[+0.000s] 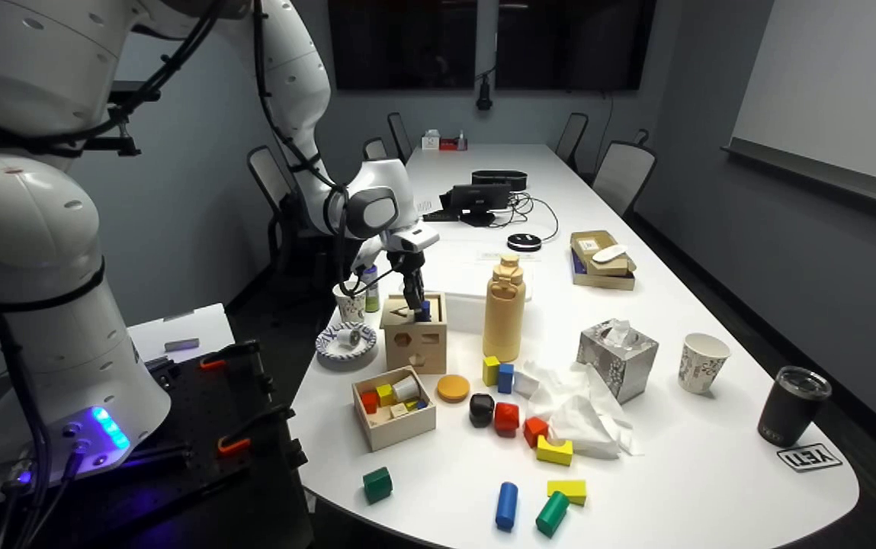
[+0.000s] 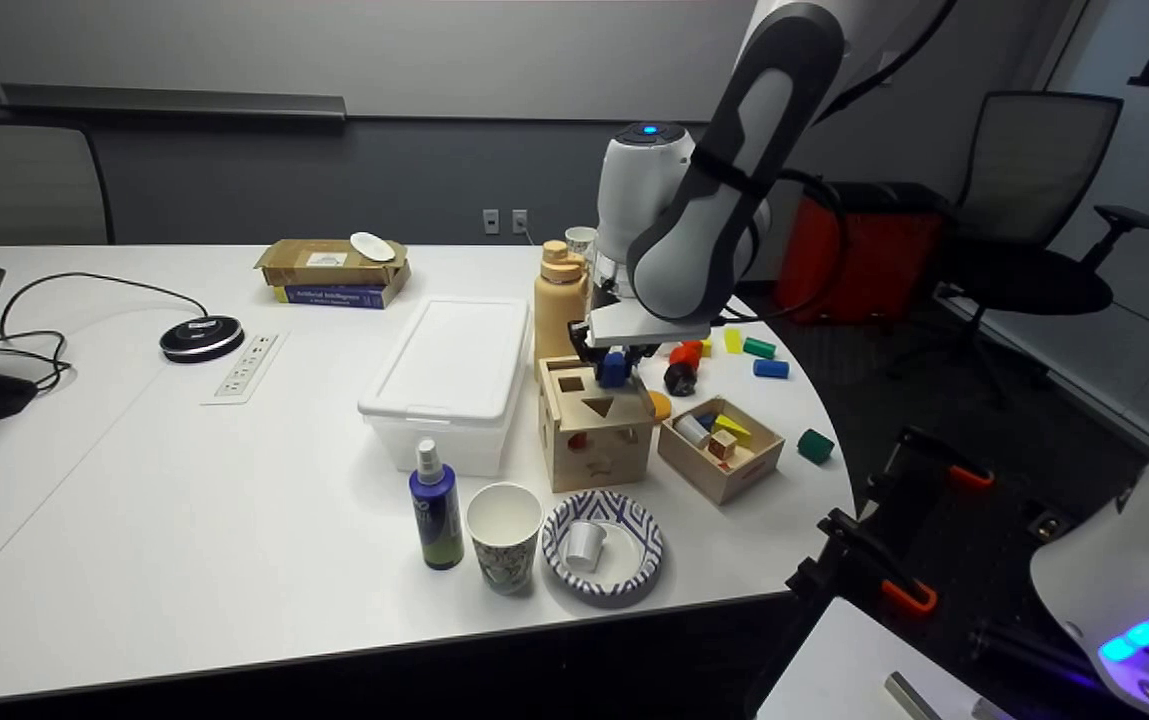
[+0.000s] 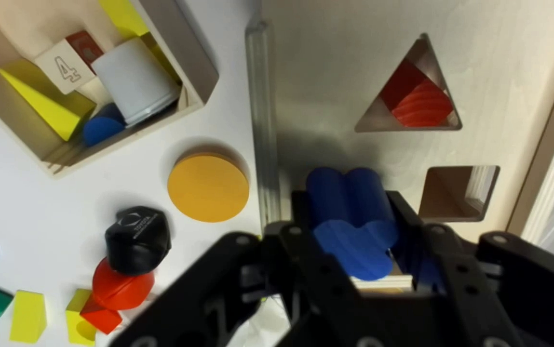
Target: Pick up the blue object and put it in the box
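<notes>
One blue block (image 3: 354,226) with rounded lobes was between the two fingers (image 3: 301,207) of the gripper (image 3: 349,207), and they were opening. It was at the top of the wooden box (image 2: 624,460), near one corner; whether it touched the surface, I could not tell. Inside the box, a red piece (image 3: 419,101) was visible through a triangular hole (image 3: 378,120). Beside the box stood a low wooden tray (image 3: 185,58), and near both lay an orange disc (image 3: 208,187).
</notes>
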Robot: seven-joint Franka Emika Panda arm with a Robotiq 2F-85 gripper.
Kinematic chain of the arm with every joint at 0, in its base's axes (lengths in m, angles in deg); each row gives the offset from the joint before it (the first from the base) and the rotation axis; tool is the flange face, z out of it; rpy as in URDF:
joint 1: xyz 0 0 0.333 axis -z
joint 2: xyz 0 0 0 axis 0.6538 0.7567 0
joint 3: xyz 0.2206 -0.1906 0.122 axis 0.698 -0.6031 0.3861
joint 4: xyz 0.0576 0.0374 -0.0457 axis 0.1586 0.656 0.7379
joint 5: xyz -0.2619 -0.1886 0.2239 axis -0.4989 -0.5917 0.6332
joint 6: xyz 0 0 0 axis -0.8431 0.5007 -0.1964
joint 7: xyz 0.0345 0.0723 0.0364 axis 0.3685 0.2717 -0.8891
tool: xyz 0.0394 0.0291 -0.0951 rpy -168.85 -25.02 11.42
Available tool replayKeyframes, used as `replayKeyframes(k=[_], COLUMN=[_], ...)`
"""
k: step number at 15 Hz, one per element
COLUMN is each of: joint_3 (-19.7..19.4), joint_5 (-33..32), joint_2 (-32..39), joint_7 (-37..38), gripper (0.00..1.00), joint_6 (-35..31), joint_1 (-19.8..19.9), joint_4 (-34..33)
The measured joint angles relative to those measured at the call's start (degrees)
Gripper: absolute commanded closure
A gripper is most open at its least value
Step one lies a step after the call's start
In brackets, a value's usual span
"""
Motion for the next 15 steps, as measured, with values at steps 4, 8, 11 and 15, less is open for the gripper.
replayKeyframes(k=[4, 8, 11, 15], joint_3=[0.38, 0.66, 0.73, 0.75], joint_5=[0.02, 0.05, 0.15, 1.26], joint_2=[0.74, 1.37, 1.69, 1.67], joint_7=[0.00, 0.00, 0.00, 0.01], gripper=[0.10, 0.00, 0.00, 0.00], joint_6=[0.73, 0.88, 0.88, 0.88], joint_1=[-0.34, -0.39, -0.41, -0.41], joint_4=[0.73, 1.00, 1.09, 0.85])
